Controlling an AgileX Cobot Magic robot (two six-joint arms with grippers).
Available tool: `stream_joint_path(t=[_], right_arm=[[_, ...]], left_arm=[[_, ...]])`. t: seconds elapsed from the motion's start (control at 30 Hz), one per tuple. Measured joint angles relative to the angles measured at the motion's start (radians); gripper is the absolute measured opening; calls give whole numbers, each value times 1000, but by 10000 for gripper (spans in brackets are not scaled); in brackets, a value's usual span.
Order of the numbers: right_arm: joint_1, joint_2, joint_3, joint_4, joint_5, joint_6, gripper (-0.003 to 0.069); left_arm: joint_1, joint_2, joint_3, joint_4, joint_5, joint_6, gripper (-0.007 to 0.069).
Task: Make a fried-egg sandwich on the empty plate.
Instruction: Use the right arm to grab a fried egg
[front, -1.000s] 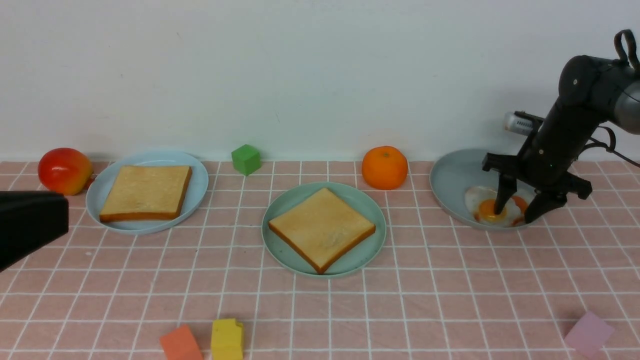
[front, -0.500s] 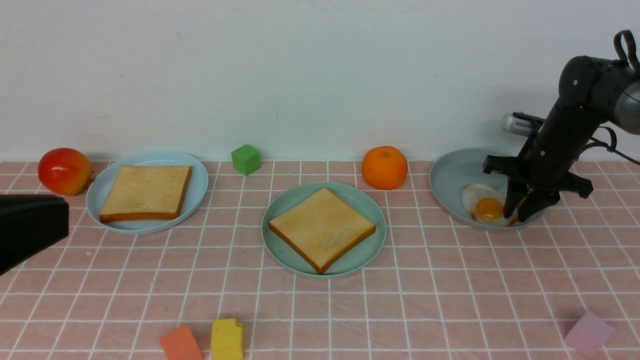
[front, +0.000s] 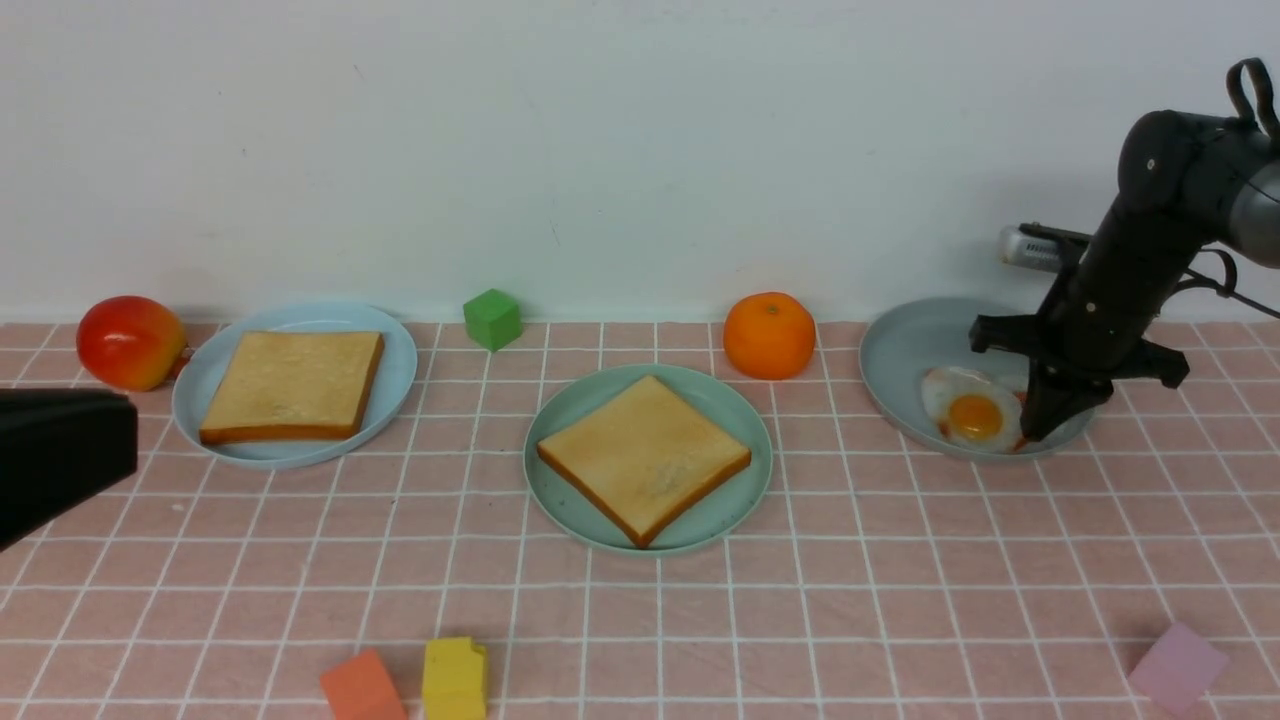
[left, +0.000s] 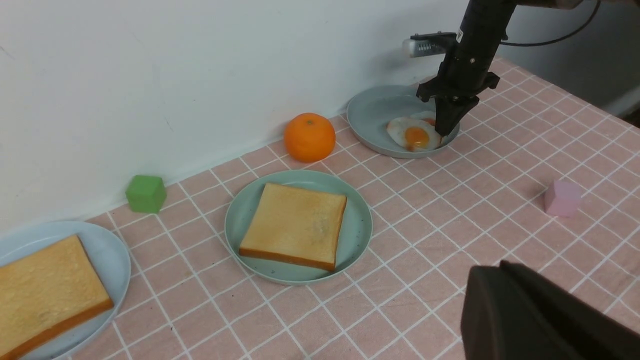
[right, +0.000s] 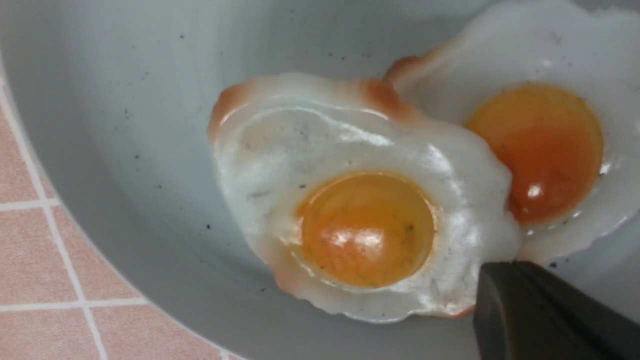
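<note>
The right gripper (front: 1036, 434) is pressing its jaws together against the fried egg's (front: 972, 414) right edge in the grey dish (front: 900, 365). I cannot tell whether it is pinching that edge.

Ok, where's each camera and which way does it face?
Front: centred on the robot, facing the wall; left claw, right claw show.
Left wrist: behind the left claw, facing the mint-green plate; claw shows.
Right wrist: behind the right claw, close on the fried egg in the grey dish; tip shows.
Shared: all show the grey dish.
</note>
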Motion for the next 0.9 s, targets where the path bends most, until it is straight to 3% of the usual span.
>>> stream_joint_path(t=[0.6,0.9], right_arm=[[0,-84,-1,2,-4,-72,-10],[0,-83,-2,81,-131,-279,48]], left_arm=[[0,0,0,0,0,0,4],[0,0,0,0,0,0,5]])
